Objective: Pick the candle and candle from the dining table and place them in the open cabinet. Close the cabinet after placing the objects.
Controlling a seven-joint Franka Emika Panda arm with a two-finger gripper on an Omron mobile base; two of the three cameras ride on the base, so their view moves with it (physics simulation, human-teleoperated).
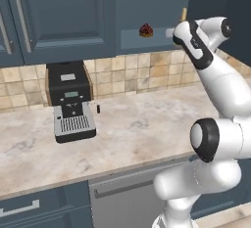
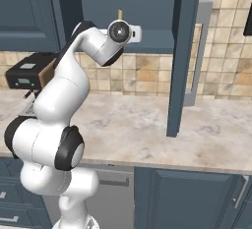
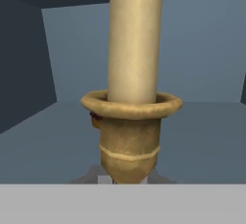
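Candle (image 3: 134, 40) on its brass candlestick (image 3: 129, 141), upright at the centre of the hand view, with the gripper clamped low on the candlestick stem and carrying it. In the left base view the gripper (image 1: 182, 30) sits at the upper right, at the mouth of the open cabinet (image 1: 147, 7), with the candle tip (image 1: 184, 13) showing above the wrist. In the right base view the same tip (image 2: 120, 14) rises at upper centre, left of the cabinet door (image 2: 181, 56), which stands open edge-on with its silver bar handle (image 2: 197, 56).

Step in hand, as judged: setting the candle on the cabinet floor. Best done by keeping the stem vertical, lowering until the base rests flat, then releasing without a sideways nudge.

Contents: a small dark red lump (image 1: 146, 30) rests on the cabinet shelf, left of the gripper; whether the second candle is inside cannot be told.
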